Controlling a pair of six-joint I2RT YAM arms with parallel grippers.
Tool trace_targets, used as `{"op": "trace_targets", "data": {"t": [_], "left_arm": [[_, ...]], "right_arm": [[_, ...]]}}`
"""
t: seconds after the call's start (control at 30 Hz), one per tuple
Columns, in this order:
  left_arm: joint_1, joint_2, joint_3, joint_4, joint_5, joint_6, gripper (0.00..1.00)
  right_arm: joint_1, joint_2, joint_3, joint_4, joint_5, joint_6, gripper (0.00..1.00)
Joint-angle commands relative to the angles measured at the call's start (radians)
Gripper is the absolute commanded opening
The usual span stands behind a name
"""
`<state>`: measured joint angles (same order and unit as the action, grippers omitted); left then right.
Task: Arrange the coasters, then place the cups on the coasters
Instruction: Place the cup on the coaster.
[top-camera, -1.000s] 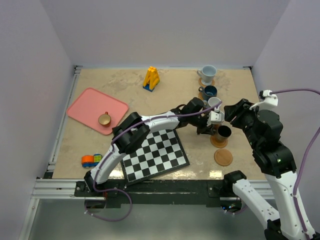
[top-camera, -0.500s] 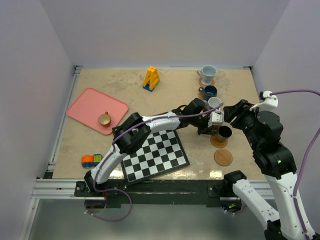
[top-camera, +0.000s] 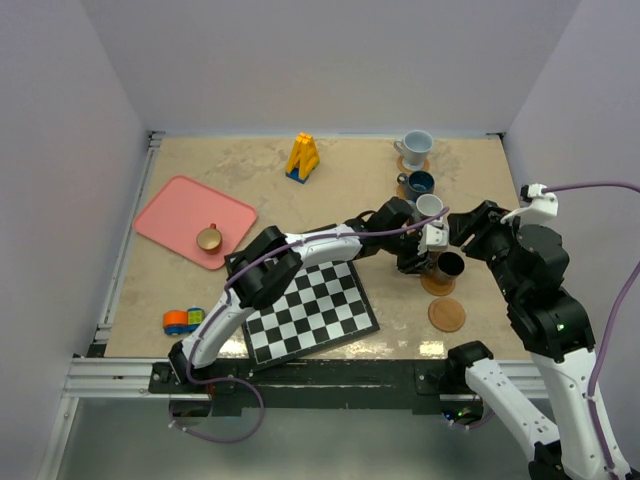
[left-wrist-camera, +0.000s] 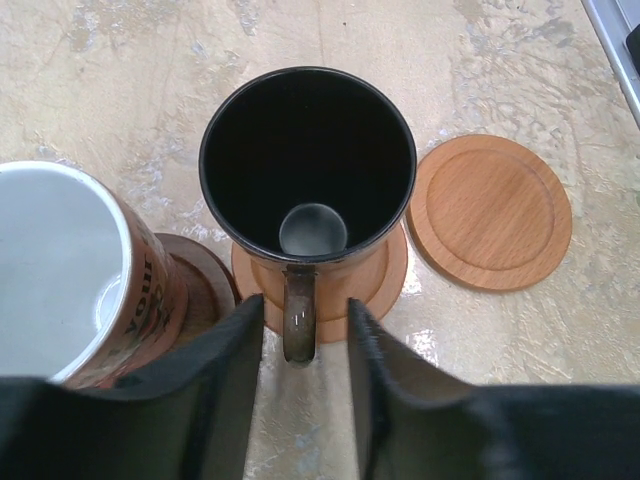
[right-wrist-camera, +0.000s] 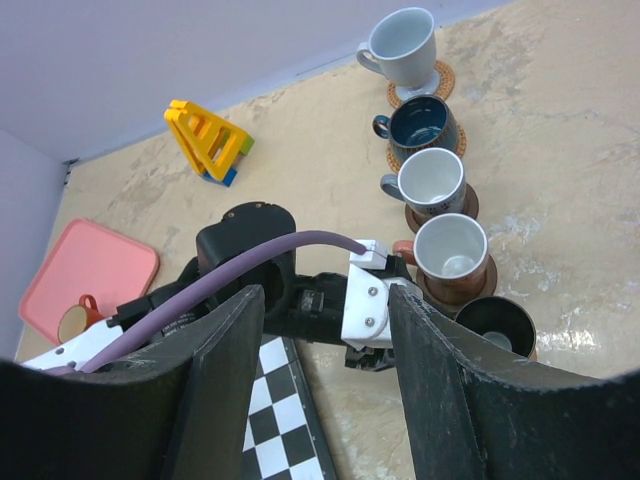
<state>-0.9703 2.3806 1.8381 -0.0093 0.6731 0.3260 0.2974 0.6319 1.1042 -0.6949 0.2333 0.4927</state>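
Note:
The black cup (left-wrist-camera: 308, 160) stands upright on a light tan coaster (left-wrist-camera: 385, 275). Its handle (left-wrist-camera: 298, 322) lies between the fingers of my left gripper (left-wrist-camera: 305, 305), which is open with a gap on each side. To its left the coppery pink cup (left-wrist-camera: 60, 290) sits on a dark coaster (left-wrist-camera: 200, 285), and a bare tan coaster (left-wrist-camera: 490, 210) lies to its right. The pale cup (right-wrist-camera: 400, 45), teal cup (right-wrist-camera: 420, 125) and grey cup (right-wrist-camera: 432, 182) stand in a row on coasters. A tan cup (top-camera: 209, 238) sits on the pink tray (top-camera: 175, 210). My right gripper (right-wrist-camera: 325, 300) hangs open and empty above the left arm.
A chessboard (top-camera: 310, 305) lies at the front centre under the left arm. A yellow block toy (top-camera: 302, 156) stands at the back. Small coloured toys (top-camera: 182, 320) lie at the front left. The left wrist (right-wrist-camera: 375, 300) sits close beside the coppery pink cup.
My left gripper's jaws have spread apart off the black cup's handle; the cup stays on its coaster. The right arm has barely shifted.

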Motion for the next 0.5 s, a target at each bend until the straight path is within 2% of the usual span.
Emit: {"op": "trace_targets", "data": {"t": [0.0, 0.07, 0.3, 0.47], "left_arm": [[-0.005, -0.017, 0.024, 0.037, 0.026, 0.004, 0.5], [-0.005, -0.04, -0.003, 0.058, 0.028, 0.004, 0.56], [-0.004, -0.159, -0.115, 0.14, 0.014, -0.013, 0.66], [0.002, -0.227, -0.134, 0.085, -0.027, -0.002, 0.69]], "right_arm": [[-0.001, -0.015, -0.001, 0.014, -0.006, -0.017, 0.57], [0.0, -0.017, 0.003, 0.014, -0.005, -0.017, 0.58], [0.0, -0.017, 0.022, 0.021, -0.003, -0.028, 0.62], [0.0, -0.024, 0.025, 0.041, -0.017, -0.04, 0.63]]}}
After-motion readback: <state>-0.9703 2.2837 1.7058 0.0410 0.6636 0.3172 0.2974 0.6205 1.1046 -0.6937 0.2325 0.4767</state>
